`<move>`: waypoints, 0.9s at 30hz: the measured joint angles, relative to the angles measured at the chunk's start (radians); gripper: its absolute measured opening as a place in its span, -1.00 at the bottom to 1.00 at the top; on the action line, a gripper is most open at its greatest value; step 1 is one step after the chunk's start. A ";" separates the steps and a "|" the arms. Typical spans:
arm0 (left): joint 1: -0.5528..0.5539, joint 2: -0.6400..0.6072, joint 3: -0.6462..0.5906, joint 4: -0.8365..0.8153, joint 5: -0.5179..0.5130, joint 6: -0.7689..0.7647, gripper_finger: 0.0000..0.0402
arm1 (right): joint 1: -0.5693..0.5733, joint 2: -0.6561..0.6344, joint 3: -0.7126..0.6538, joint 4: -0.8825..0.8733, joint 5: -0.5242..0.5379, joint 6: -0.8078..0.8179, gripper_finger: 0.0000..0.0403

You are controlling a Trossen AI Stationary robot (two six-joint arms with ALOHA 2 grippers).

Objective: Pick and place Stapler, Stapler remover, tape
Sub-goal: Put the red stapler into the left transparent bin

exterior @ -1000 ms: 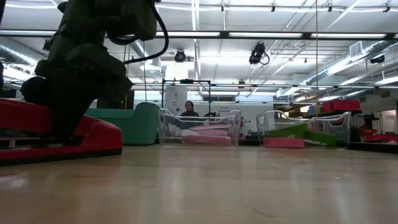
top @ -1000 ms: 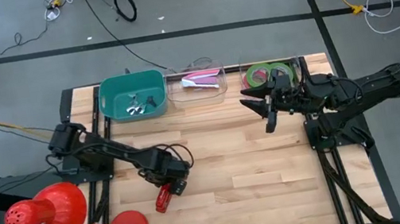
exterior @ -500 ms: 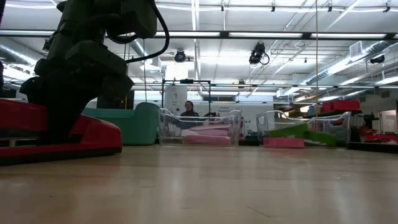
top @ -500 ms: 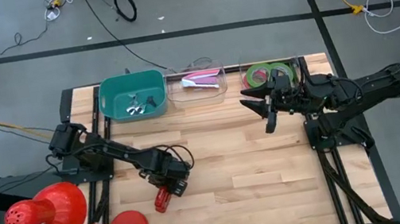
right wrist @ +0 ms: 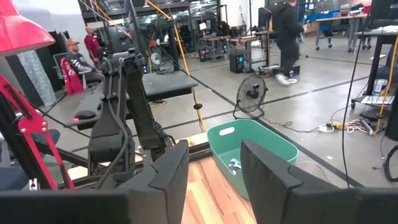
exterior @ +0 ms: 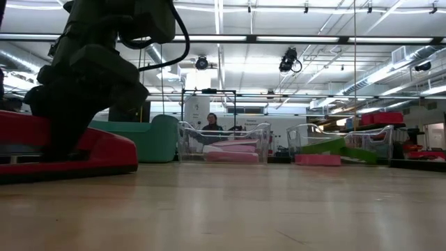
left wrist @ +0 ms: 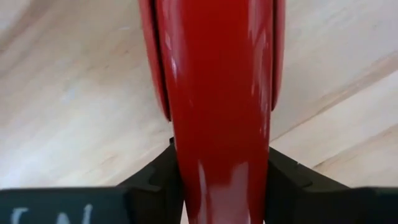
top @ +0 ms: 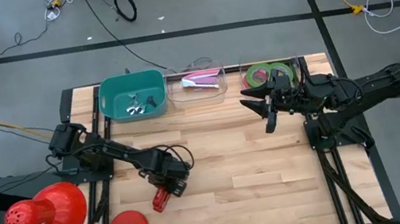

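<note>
A red stapler [top: 160, 203] lies flat on the wooden table near its front left. My left gripper [top: 168, 188] points steeply down over it and is shut on it; the stapler fills the left wrist view [left wrist: 217, 93] and shows at the left of the low view [exterior: 104, 150]. My right gripper [top: 259, 114] hangs level above the table's far right, open, with nothing between its fingers [right wrist: 214, 168]. Green tape rolls [top: 263, 75] lie in a clear bin at the far right. Small silvery pieces [top: 134, 105] lie in a teal bin; I cannot tell whether one is the stapler remover. My left gripper pinches the stapler's two long sides [left wrist: 180, 155] between its two fingers [left wrist: 155, 177]. The fingers come from above, pointing steeply down, and lie across the stapler. The stapler rests level with its base on the table [exterior: 70, 164]. In the high view the gripper covers its far end.
Three bins line the far edge: the teal bin [top: 110, 94], a clear bin with pink things [top: 199, 81], and the clear tape bin [top: 293, 65]. A red desk lamp [top: 51, 212] stands at the near left corner. Bare wood [top: 249, 168] lies between the arms.
My left gripper's fingers have closed in on the stapler's sides and taken hold, while the hand has stayed in place. The stapler still lies on the table.
</note>
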 joint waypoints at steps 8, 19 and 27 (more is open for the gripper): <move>0.009 0.001 0.111 -0.130 -0.055 0.107 -0.22 | 0.000 0.000 0.000 0.000 0.000 0.000 -0.27; 0.095 0.000 0.329 -0.210 -0.092 0.294 -0.23 | 0.000 0.000 0.000 0.003 0.000 0.000 -0.27; 0.198 0.000 0.484 -0.277 -0.162 0.448 -0.25 | 0.000 -0.002 0.000 0.003 0.000 -0.024 -0.27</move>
